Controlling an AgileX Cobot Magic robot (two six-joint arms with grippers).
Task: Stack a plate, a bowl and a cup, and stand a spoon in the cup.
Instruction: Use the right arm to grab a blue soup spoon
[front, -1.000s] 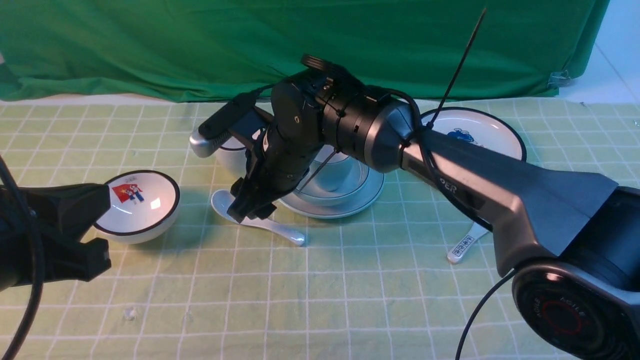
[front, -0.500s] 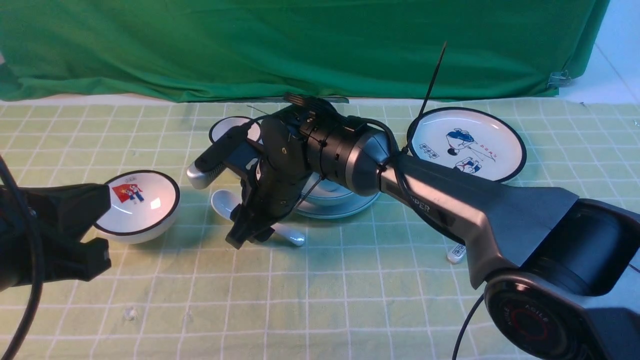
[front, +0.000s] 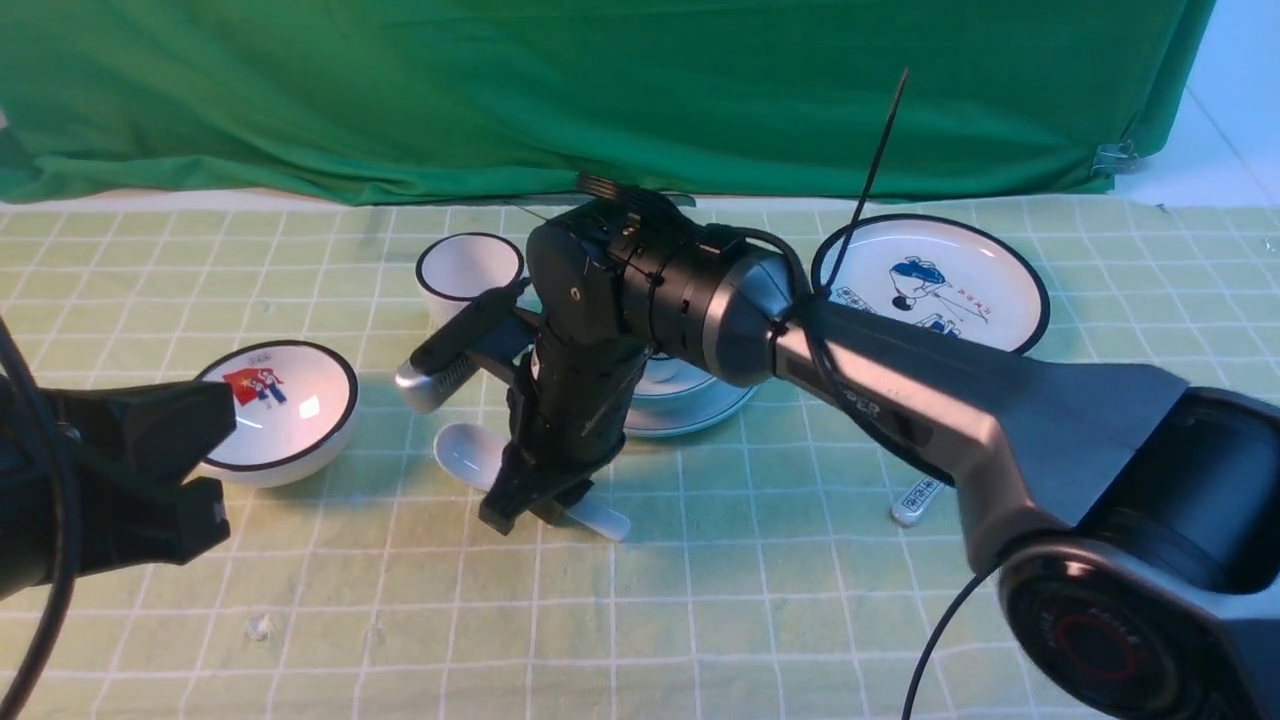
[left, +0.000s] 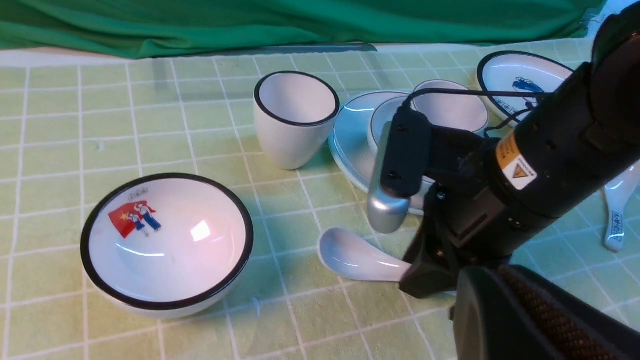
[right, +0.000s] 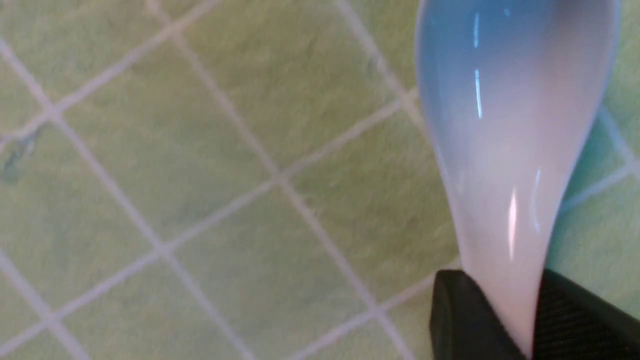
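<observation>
The right gripper (front: 532, 505) points straight down over the plain all-white ceramic soup spoon (front: 466, 452), jaws pressed against both sides of its handle. The spoon lies on the green checked cloth (front: 700, 600) just before the stacked plain white tapered cup (left: 450, 105), with its bowl end toward the robot's left. The left gripper (front: 170, 470), closed and empty, sits well apart.

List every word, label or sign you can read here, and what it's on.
No text reads cleanly.
Right arm's grey link: white lettering, blurred.
Sticker on the right arm: yellow, with a warning triangle, print too small.
Marked spoon: dark handle characters, too small.
Cartoon plate: small dark marks, too small.
</observation>
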